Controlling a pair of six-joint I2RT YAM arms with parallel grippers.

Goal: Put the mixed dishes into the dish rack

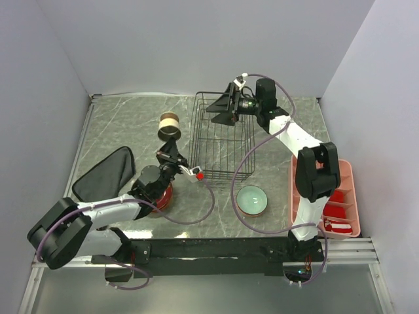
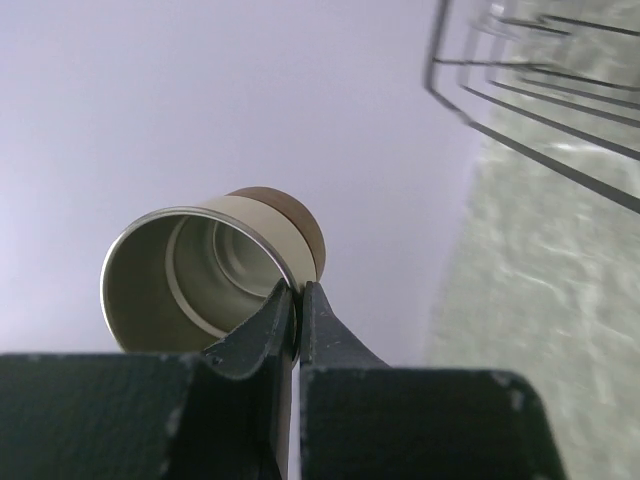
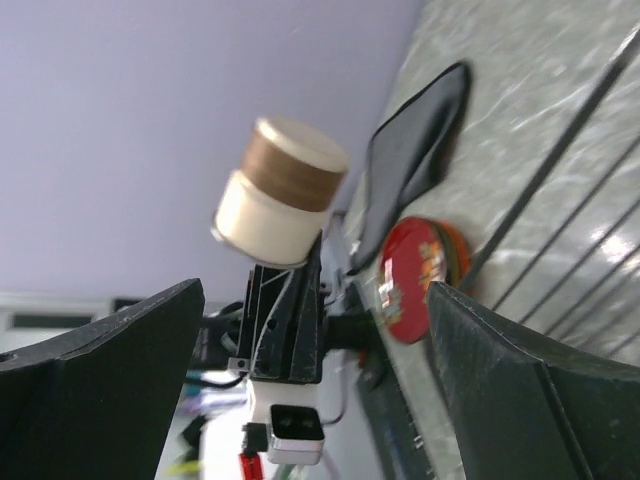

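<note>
Grey marbled tabletop (image 1: 124,118) sits between pale lilac walls. Left pincer (image 1: 171,145) is clenched on the rim of the small tan cup (image 1: 169,125). Its wrist view shows 1 finger inside the cup wall and 1 outside. This thin pinch carries the cup tipped on its side, mouth toward the camera, raised just left of the dish rack (image 1: 194,131). The hold looks suited to swinging the cup over the rack's rim.

Right pincer (image 1: 220,108) is spread wide and grasps nothing. It hovers at the rack's far edge, perhaps to take the cup from the left pincer. No dish shows through the rack's grid.

A pale mint-green bowl (image 1: 252,199) stands upright near the rack's front corner. The left arm covers most of a glossy red bowl (image 1: 163,196), and its pattern is blurred in the right wrist view. I cannot find the plate. A black cloth (image 1: 105,173) lies at the left. The right arm partly hides a pink compartment tray (image 1: 347,190), whose red contents are unclear.
</note>
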